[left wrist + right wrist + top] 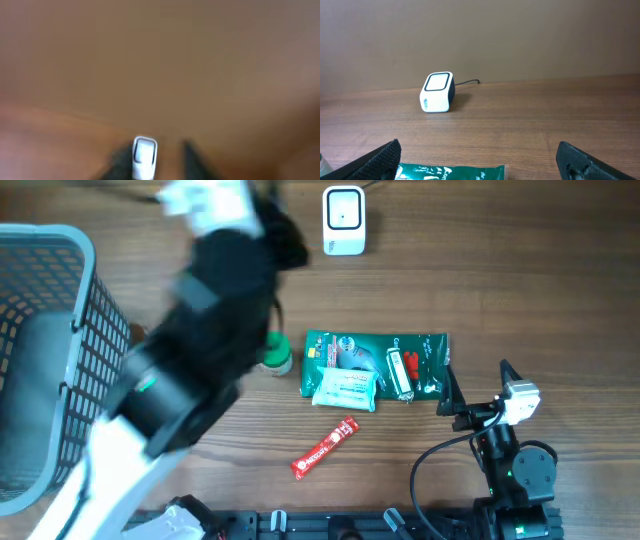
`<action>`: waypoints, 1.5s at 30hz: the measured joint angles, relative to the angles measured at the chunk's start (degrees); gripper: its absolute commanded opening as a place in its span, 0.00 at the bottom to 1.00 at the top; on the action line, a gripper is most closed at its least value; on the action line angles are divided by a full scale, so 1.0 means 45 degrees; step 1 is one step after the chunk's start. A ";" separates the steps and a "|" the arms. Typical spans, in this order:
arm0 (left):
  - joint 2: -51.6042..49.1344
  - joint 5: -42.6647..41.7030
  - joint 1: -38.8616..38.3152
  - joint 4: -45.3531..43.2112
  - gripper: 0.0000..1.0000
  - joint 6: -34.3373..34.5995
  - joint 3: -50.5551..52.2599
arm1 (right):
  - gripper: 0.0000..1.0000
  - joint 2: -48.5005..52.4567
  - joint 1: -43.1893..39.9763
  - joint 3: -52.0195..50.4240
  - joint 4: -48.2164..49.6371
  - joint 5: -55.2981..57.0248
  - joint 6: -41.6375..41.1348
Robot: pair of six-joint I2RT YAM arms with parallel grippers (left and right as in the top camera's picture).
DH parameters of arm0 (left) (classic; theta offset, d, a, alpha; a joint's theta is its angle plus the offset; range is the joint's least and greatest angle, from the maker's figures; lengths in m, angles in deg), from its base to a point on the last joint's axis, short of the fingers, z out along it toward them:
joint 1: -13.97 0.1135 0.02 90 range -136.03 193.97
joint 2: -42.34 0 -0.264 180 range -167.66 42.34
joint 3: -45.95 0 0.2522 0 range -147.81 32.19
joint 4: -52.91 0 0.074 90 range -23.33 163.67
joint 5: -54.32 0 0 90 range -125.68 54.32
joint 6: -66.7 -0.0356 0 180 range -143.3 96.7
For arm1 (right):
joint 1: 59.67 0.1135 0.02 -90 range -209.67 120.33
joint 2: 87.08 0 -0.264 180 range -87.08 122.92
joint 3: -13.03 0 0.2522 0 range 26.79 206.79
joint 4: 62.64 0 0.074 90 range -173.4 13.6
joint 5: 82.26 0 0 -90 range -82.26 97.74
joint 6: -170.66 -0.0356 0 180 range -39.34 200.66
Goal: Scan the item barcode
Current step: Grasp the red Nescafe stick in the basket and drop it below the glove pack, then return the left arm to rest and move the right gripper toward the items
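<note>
The scanner [343,220] stands at 12 o'clock on the table [520,270], its window turned upward; nothing is over it.

In the middle lie 4 goods: a green packet [400,350], flat; a small white packet [345,390] on its lower left part; a bottle [276,356] with a green cap just beside the green packet at its 9 o'clock; a red stick [325,448] at its 7 o'clock, apart from it. A basket [60,330] is at 9 o'clock of the table.

The right gripper [478,380] hangs at 3 o'clock of the green packet, jaws fully apart, holding nothing; in its own view the packet's edge lies low between the fingers and the scanner is ahead at 11 o'clock.

The left gripper [159,165] is closed. Its arm crosses the table from 7 o'clock toward 12 o'clock and ends near the scanner's 9 o'clock, but it is much blurred. In its own view a white thing [144,154] shows between the dark fingers; I cannot tell if it is held or if it is the scanner further away.

My judgement: no scan is seen yet. If the left gripper has an item, the pick is done and only showing the barcode to the window is left; if not, the whole task is left. Which of the goods is the item, I cannot tell.
</note>
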 measured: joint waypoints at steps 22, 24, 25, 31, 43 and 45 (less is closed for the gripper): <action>0.4915 0.3662 0.0797 -0.1855 0.35 -0.5892 0.0141 | 1.00 0.0000 0.0000 0.0000 0.0000 0.0000 0.0000; 0.5115 0.3657 0.1705 -0.1749 0.42 -0.5702 0.0194 | 1.00 0.0000 0.0000 0.0000 0.0000 0.0000 0.0000; 0.5217 0.3521 0.2030 -0.1588 0.48 -0.5479 0.0277 | 1.00 0.0000 0.0000 0.0000 0.0000 0.0000 0.0000; 0.7067 -0.0457 0.4070 -0.0413 0.82 -0.4148 0.2195 | 1.00 0.0000 0.0000 0.0000 -0.0005 -0.0374 -0.4478; 1.3070 -1.1346 0.7922 0.0194 1.00 -0.3852 0.3016 | 0.99 0.3497 -0.0005 0.0000 0.0398 -0.4493 -1.0773; 1.4163 -1.1560 0.8524 0.0185 1.00 -0.3852 0.3021 | 0.99 0.3871 -0.0005 0.0039 0.0384 -0.5367 -1.0773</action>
